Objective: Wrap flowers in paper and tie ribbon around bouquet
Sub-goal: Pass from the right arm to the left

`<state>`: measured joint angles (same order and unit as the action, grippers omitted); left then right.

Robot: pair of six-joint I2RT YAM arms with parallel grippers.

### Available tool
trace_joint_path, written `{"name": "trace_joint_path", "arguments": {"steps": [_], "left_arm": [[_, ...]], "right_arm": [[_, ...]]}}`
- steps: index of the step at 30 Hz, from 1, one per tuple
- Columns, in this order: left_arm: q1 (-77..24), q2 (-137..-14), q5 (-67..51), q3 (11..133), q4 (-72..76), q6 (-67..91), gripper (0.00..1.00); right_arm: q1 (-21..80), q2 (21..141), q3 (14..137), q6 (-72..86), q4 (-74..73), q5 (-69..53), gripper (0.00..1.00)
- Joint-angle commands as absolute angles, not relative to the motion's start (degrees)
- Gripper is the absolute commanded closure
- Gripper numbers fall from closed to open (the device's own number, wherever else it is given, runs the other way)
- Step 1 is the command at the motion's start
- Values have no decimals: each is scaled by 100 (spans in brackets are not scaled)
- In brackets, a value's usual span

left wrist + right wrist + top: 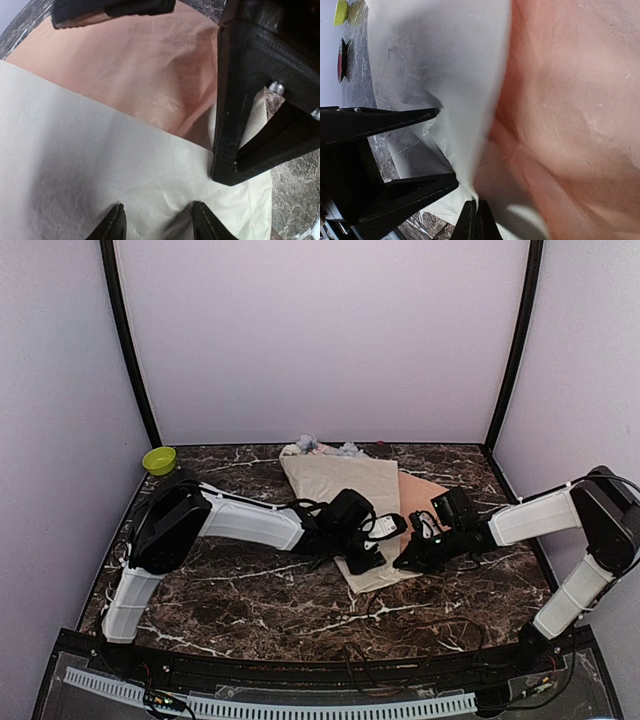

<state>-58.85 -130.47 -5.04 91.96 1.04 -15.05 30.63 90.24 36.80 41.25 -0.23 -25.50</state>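
Right gripper (475, 220), closed, touches tip-down on paper (340, 480) beside left gripper (157, 215).

Soft even light, grey shadows on the paper (100, 150), wrist views blurred

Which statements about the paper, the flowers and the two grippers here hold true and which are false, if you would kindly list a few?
1. The flower heads poke out at the far end of the paper. True.
2. The right gripper stands wide open. False: its jaws are shut, pinched on the paper's edge where beige meets peach.
3. The left gripper has its jaws apart over the paper's beige face. True.
4. The green bowl sits on the paper. False: it stands at the far left corner of the table, apart from the paper.
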Motion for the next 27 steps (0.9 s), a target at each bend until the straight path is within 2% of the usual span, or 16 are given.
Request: {"name": "trace_joint_path", "arguments": {"steps": [1, 5, 10, 13, 16, 17, 21, 27], "left_arm": [[-6056, -13190, -545, 9291, -202, -1589, 53], [-6099, -13242, -540, 9253, -253, -1582, 53], [-6100, -13251, -549, 9159, -330, -1581, 54], [-6100, -13247, -541, 9149, -364, -1586, 54], [-6100, -13250, -521, 9138, -360, -1590, 54], [-6100, -13250, -525, 9138, -359, -1591, 54], [-6099, -13250, -533, 9133, -351, -1588, 54], [-6099, -13250, -493, 9122, -351, -1614, 54]], "right_arm": [[3036, 9088, 3764, 4186, -134, -2485, 100], [3032, 9014, 3870, 4149, -374, -2309, 99], [2802, 8633, 4210, 3932, -1077, -1713, 88], [2159, 8325, 4405, 3578, -1669, -1333, 74], [1272, 7899, 4389, 3387, -1931, -1030, 52], [945, 7776, 4308, 3380, -1879, -1110, 47], [-219, 7709, 3966, 3399, -1587, -2008, 40], [-518, 8496, 3629, 3729, -710, -3473, 34]]}}
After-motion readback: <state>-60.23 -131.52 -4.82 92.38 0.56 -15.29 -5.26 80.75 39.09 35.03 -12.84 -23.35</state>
